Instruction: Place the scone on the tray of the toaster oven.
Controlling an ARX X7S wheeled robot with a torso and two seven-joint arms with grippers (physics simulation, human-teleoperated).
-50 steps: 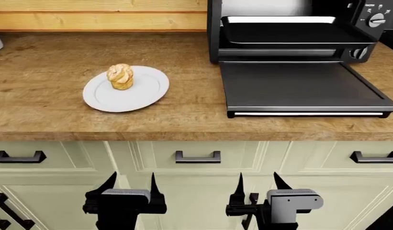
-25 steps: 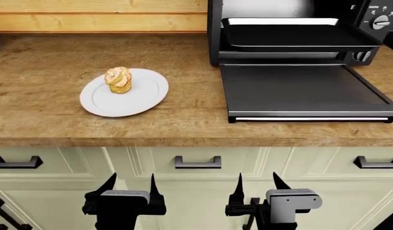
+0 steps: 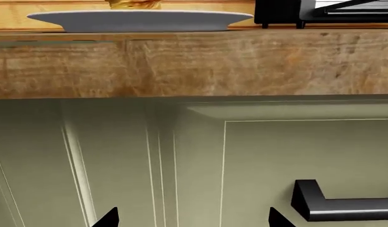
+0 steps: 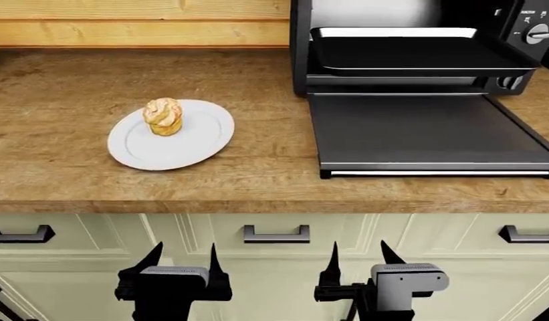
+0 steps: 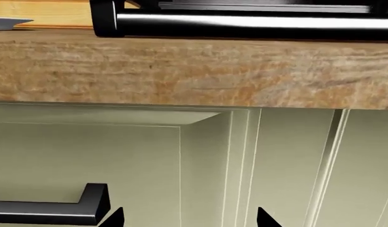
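Note:
The scone (image 4: 162,116), a small golden pastry with a swirled top, stands on a white plate (image 4: 201,131) on the wooden counter. To its right is the black toaster oven (image 4: 300,47), its door (image 4: 426,130) folded down flat. The black tray (image 4: 417,55) sits partly pulled out of the cavity. Both grippers hang below the counter's edge, in front of the cabinet drawers. My left gripper (image 4: 184,249) (image 3: 192,218) is open and empty. The right gripper (image 4: 360,246) (image 5: 188,218) is also open and empty. In the left wrist view only the scone's base (image 3: 133,4) shows above the plate's rim (image 3: 140,20).
The counter's thick wooden front edge (image 3: 194,61) (image 5: 194,71) lies above both grippers. Black drawer handles (image 4: 276,234) (image 3: 339,208) (image 5: 55,208) stick out from the cream cabinet fronts. The door's silver handle bar (image 5: 244,21) runs along the counter's front. A wooden wall backs the counter.
The head view has shifted, so the counter, plate and oven now sit lower in the picture. Both grippers stay open, below the counter edge.

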